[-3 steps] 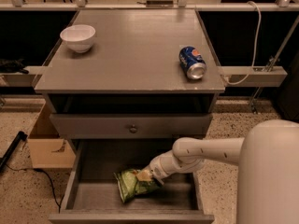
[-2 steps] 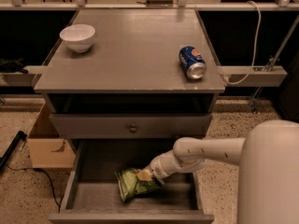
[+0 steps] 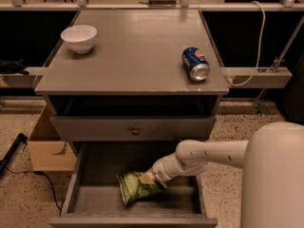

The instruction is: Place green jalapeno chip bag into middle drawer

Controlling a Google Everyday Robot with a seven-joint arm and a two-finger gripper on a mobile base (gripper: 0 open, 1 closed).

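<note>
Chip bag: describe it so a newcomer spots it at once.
Find the grey cabinet, then its open middle drawer. The hand reaches in there, right against the chip bag. It is the only crinkly green thing; the bowl and blue can sit on top.

White bowl (image 3: pixel 79 37) and toppled blue soda can (image 3: pixel 195 63) sit apart on cabinet top (image 3: pixel 135 56).

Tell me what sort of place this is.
Probably a robotics lab or test area: a plain grey cabinet on speckled floor, a loose cable behind, a cardboard box beside it. The gripper is down in the open drawer, at the chip bag.
</note>
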